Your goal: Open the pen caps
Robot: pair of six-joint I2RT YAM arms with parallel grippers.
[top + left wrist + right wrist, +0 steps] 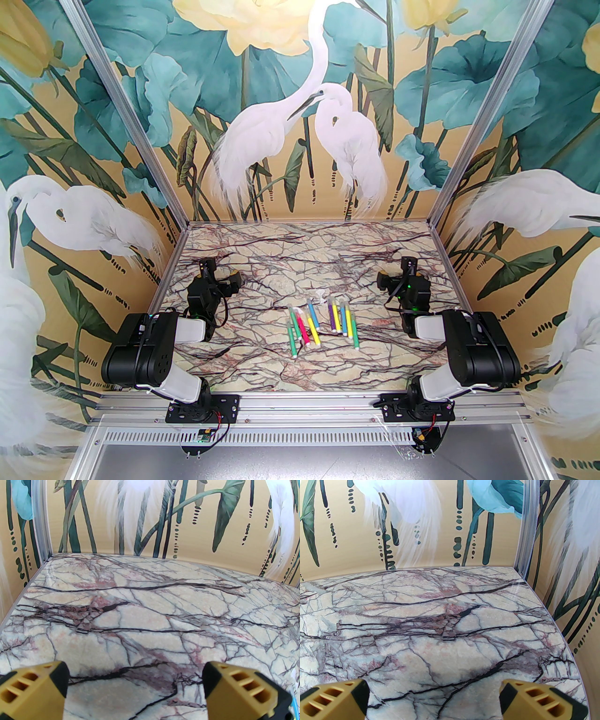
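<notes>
Several pens [323, 323] lie side by side on the marble table [262, 262], near the middle, with green, pink, yellow, blue and purple bodies. Their far ends look pale and clear, where the pen caps [331, 300] sit; at this distance the caps are hard to make out. My left gripper [233, 280] rests low on the left of the table, well left of the pens. My right gripper [383, 281] rests to the right of them. In the wrist views the left gripper [136, 686] and right gripper [433, 698] both stand open over bare marble with nothing between the yellow fingers [35, 691].
Painted walls with herons and leaves close the table on the left, back and right, with metal posts [140, 140] at the back corners. A small clear scrap [321, 295] lies just beyond the pens. An aluminium rail [304, 403] carries both arm bases at the near edge.
</notes>
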